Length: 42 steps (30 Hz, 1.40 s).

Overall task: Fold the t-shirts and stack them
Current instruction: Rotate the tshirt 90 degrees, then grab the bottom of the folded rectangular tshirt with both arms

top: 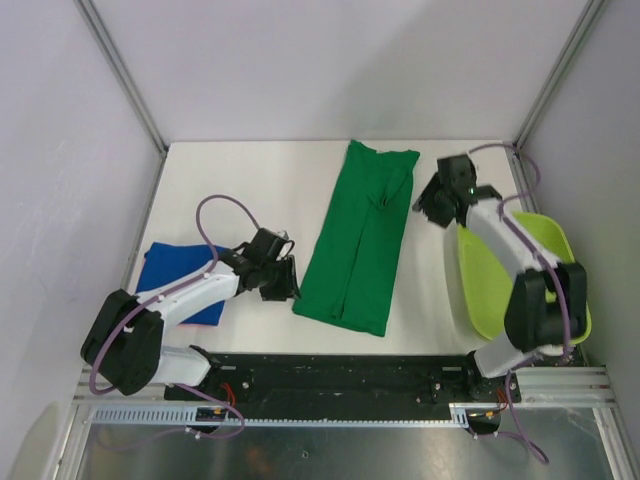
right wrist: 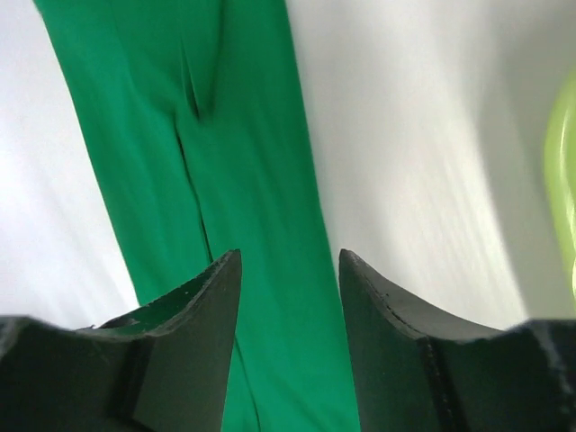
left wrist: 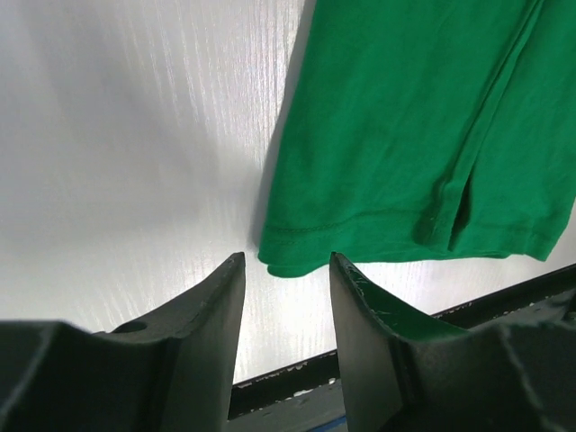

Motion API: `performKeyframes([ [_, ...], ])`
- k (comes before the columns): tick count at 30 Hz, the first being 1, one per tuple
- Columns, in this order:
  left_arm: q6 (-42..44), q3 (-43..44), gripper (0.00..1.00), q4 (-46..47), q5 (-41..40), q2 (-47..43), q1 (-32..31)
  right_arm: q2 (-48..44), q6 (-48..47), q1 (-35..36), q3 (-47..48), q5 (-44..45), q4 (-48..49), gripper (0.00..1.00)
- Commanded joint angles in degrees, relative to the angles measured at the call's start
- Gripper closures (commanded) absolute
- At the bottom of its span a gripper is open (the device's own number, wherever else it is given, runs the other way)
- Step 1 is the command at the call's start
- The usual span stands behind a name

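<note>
Left end effector is by the near corner of the green t-shirt, which lies in the middle of the worktop; the blue t-shirt lies at the left. In the left wrist view its fingers are spread and empty. In the right wrist view the right end effector is spread over the green cloth.

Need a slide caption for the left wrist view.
Open left gripper poised at the hem corner of the green t-shirt on the white table.

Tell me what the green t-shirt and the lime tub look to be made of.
Green t-shirt: soft knit cloth, matte; stitched hem and folds show it. Lime tub: probably rigid plastic, smooth with slight sheen; it holds a curved rim.
</note>
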Motion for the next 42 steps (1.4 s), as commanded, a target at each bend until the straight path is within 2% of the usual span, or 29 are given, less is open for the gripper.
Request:
performKeyframes([
  [1,2.13,-1.28,0.54,2.14,0.8,-1.49,0.25,-14.61,7.94,5.73,-14.88,-0.17,-0.96,0.5],
  [8,2.47,-3.09,0.55,5.68,2.42,-0.62,0.19,-30.34,19.78,20.62,-30.85,3.39,-3.84,0.53],
  [16,2.01,-5.5,0.55,8.25,3.66,-0.24,0.24,-30.56,31.04,36.53,-36.94,9.78,-5.52,0.57],
  [21,1.45,-6.7,0.55,9.2,3.71,-0.54,0.22,-28.76,35.72,40.73,-39.31,10.15,-5.31,0.62],
  [28,1.32,-7.29,0.55,10.22,4.41,-0.52,0.18,-26.41,40.26,45.16,-42.73,9.66,-2.92,0.62],
  [37,1.33,-7.59,0.56,10.55,4.86,-0.35,0.18,-22.81,42.58,46.47,-44.82,9.43,1.74,0.63],
  [42,1.21,-7.7,0.57,10.65,4.63,0.42,0.18,-22.01,43.71,47.6,-45.12,10.2,1.38,0.69],
])
